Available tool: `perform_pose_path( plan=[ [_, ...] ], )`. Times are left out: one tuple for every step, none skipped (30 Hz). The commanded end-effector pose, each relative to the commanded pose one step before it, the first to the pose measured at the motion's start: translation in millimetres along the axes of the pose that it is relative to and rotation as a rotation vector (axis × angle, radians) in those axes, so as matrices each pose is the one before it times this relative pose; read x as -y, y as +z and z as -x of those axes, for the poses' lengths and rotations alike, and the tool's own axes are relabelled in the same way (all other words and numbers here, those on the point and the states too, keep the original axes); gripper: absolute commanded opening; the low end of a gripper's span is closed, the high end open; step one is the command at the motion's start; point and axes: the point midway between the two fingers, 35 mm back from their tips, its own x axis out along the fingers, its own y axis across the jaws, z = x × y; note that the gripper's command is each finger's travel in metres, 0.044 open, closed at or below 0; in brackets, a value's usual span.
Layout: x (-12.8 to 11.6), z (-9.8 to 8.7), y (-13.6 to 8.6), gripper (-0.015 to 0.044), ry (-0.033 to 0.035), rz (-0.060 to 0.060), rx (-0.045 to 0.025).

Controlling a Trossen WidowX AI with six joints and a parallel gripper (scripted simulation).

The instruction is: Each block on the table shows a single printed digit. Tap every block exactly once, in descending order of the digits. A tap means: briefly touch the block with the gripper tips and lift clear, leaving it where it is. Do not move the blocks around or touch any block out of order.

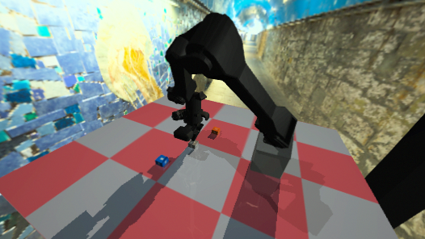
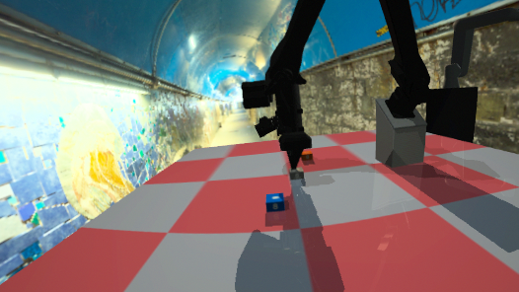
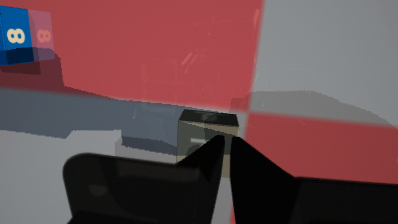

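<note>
The gripper (image 1: 195,140) (image 2: 295,169) (image 3: 228,137) is shut, its tips together with nothing between them. It points down at the beige-grey block (image 1: 193,144) (image 2: 297,174) (image 3: 189,131), and the tips are at the block's top, overlapping it in the wrist view. Whether they touch it is unclear. A pale underline shows on that block; its digit is hidden behind a finger. The blue block (image 1: 162,161) (image 2: 274,202) (image 3: 14,21) shows an 8 and stands apart on a red square. The orange block (image 1: 216,131) (image 2: 307,157) stands on the beige-grey block's other side; its digit is not readable.
The red and grey checkered table (image 1: 194,206) (image 2: 207,256) (image 3: 320,50) carries all three blocks. The arm's grey pedestal (image 1: 269,159) (image 2: 401,140) stands to the right of the blocks in the top and exterior views. Arm shadows fall across the table.
</note>
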Motion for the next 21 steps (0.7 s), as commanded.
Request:
perform_pose_path(
  plan=[
    [-0.02,-2.95,-3.11,0.0020,0.00486,-0.0104,-0.00665],
    [0.14,4.95,2.90,0.0020,-0.00478,0.0092,0.00621],
    [0.18,6.55,-0.43,0.0020,0.00048,-0.0024,-0.00154],
    [0.12,9.89,-0.94,0.0020,0.00117,-0.0035,-0.00233],
    [-0.03,6.63,-0.83,0.0020,0.00109,-0.0023,-0.00155],
    [-0.03,2.21,-0.31,0.0020,0.00042,-0.0008,-0.00052],
    [0.00,0.00,0.00,0.0020,0.00000,0.0000,0.00000],
    [0.00,0.00,0.00,0.0020,0.00000,0.0000,0.00000],
    [0.00,0.00,0.00,0.0020,0.00000,0.0000,0.00000],
    [0.00,0.00,0.00,0.0020,0.00000,0.0000,0.00000],
    [0.22,3.21,0.49,0.0020,-0.00064,0.0000,0.00016],
    [0.59,9.74,1.22,0.0020,-0.00168,-0.0001,0.00037],
    [0.69,16.56,1.23,0.0020,-0.00201,-0.0001,0.00030],
    [0.30,20.63,0.12,0.0020,-0.00108,-0.0001,-0.00010],
    [-0.26,17.22,-1.04,0.0020,0.00027,0.0000,-0.00038],
    [-0.40,10.42,-1.12,0.0020,0.00067,0.0001,-0.00032],
    [-0.18,3.48,-0.45,0.0020,0.00031,0.0000,-0.00012],
    [0.00,0.00,0.00,0.0020,0.00000,0.0000,0.00000],
    [0.00,0.00,0.00,0.0020,0.00000,0.0000,0.00000],
    [0.00,0.00,0.00,0.0020,0.00000,0.0000,0.00000],
    [0.00,0.00,0.00,0.0020,0.00000,0.0000,0.00000]
  ],
)
